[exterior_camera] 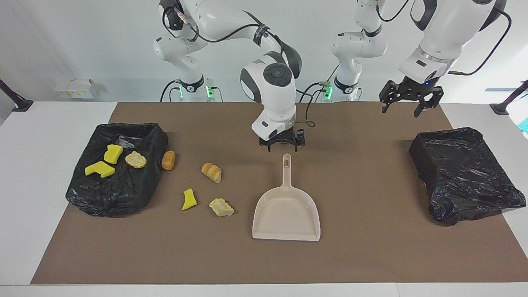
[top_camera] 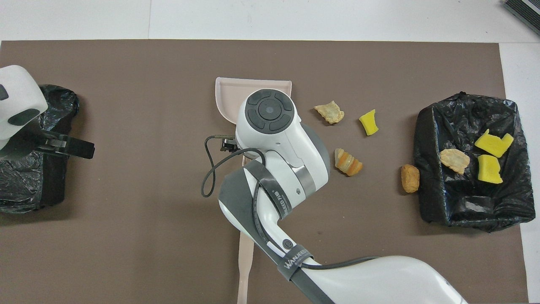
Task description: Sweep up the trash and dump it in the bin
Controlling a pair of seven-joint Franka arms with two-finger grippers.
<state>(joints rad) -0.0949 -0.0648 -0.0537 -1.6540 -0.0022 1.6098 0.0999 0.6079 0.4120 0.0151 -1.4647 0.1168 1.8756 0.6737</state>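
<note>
Brown matting (exterior_camera: 371,255) covers the white table I am working over. At the right arm's end sits a black-lined bin (exterior_camera: 136,194), and three of the scraps (exterior_camera: 112,153) already lie in it: two yellow foam pieces and one pastry lump. Four are not yet in. A brown lump (exterior_camera: 168,160) lies just beside the bin wall, and a roll (exterior_camera: 211,172), a yellow chunk (exterior_camera: 189,199) and a pale lump (exterior_camera: 221,207) are scattered between the bin and the dustpan (exterior_camera: 286,214). The pan lies flat mid-table, handle toward the robots and mouth away from them, so the loose scraps sit beside its wall, not in front of its mouth. With nothing holding the pan, I expect a sweep would shove it along the mat or send the light foam skidding past it. The lump against the bin leaves little room for bristles. The right gripper (exterior_camera: 283,144) hovers well above the handle tip with its fingers spread wide, gripping nothing and touching nothing. A beige handle, probably the brush (top_camera: 245,270), lies nearer the robots. The left gripper (exterior_camera: 411,103) waits up in the air, open and empty, near a second bin (exterior_camera: 466,173).
</note>
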